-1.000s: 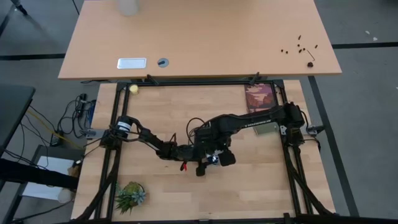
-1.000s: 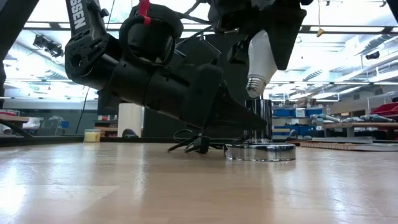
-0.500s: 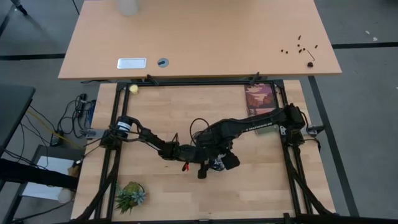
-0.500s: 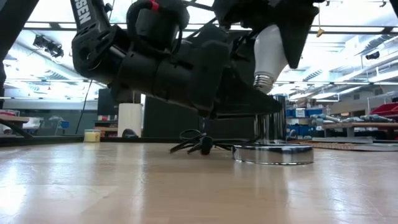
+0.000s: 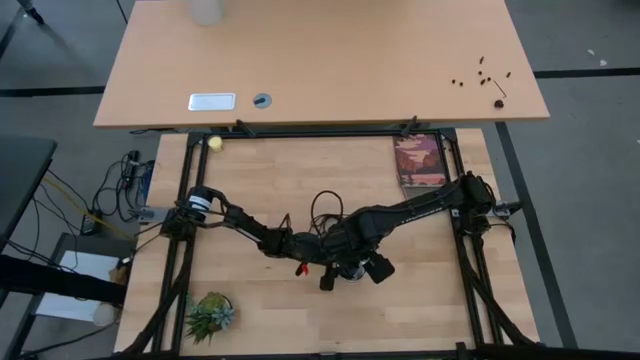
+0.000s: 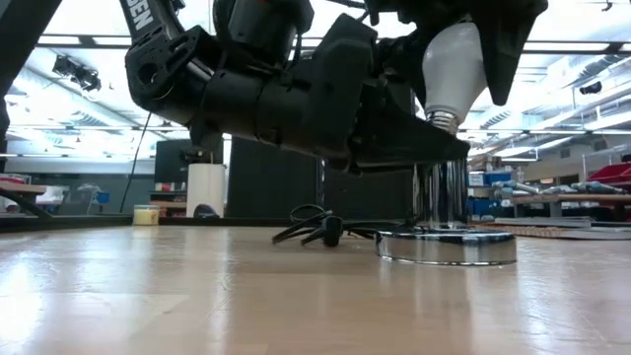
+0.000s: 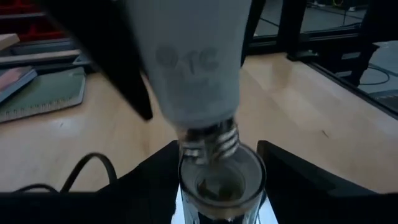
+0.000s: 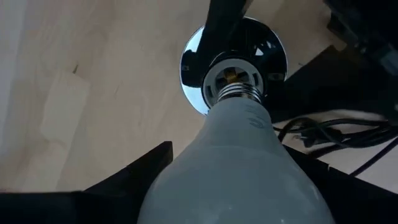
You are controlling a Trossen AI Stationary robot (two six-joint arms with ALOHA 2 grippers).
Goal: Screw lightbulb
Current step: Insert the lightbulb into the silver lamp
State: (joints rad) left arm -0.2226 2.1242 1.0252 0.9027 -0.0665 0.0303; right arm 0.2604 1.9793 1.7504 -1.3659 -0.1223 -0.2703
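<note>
From above, both arms meet mid-counter [image 5: 250, 170]; the bulb itself is hidden there. Low view: right tool [image 6: 458, 39] grasps the bulb [image 6: 452, 64], its base entering the socket [image 6: 441, 187]. Left wrist: left tool [image 7: 217, 180] seemingly clenched on the socket. Glass is fragile and slick; hold its widest part.

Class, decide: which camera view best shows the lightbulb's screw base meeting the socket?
The left wrist view: the lightbulb has its threaded base at the socket mouth. The right wrist view shows it from behind the bulb, the low view from the side, and the high view hides it under the arms.
</note>
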